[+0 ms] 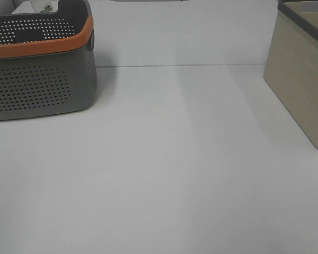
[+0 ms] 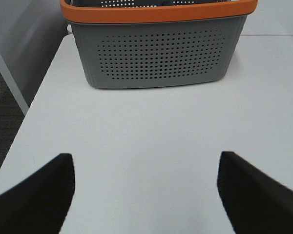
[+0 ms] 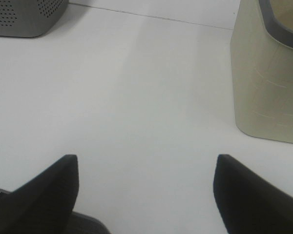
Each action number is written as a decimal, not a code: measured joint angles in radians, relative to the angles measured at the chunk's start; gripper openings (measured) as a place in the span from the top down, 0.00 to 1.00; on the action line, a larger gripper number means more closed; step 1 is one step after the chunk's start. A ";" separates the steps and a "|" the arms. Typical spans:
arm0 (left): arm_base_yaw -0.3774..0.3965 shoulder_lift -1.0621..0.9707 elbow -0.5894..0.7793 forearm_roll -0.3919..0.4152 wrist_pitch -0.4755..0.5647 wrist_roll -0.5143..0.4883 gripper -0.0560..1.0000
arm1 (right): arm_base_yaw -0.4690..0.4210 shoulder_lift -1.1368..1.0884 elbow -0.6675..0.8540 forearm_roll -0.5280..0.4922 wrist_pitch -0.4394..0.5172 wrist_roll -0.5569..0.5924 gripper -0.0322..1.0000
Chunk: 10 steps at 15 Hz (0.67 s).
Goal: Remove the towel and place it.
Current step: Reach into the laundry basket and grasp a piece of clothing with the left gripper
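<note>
Basket point(image 1: 40, 87), perforated grey plastic, orange-rimmed

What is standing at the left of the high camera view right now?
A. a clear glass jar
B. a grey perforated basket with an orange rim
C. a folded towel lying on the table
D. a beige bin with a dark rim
B: the grey perforated basket, orange-rimmed, stands at the left of the high view, while the beige bin is on the right.
</note>
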 joint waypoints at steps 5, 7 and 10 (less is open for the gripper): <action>0.000 0.082 -0.066 0.022 -0.006 0.000 0.24 | 0.000 0.000 0.000 0.000 0.000 0.000 0.24; 0.000 0.140 -0.115 0.039 -0.009 0.000 0.24 | 0.000 0.000 0.000 0.000 0.000 0.000 0.24; 0.000 0.253 -0.190 0.043 -0.015 0.000 0.24 | 0.000 0.000 0.000 0.000 0.000 0.000 0.24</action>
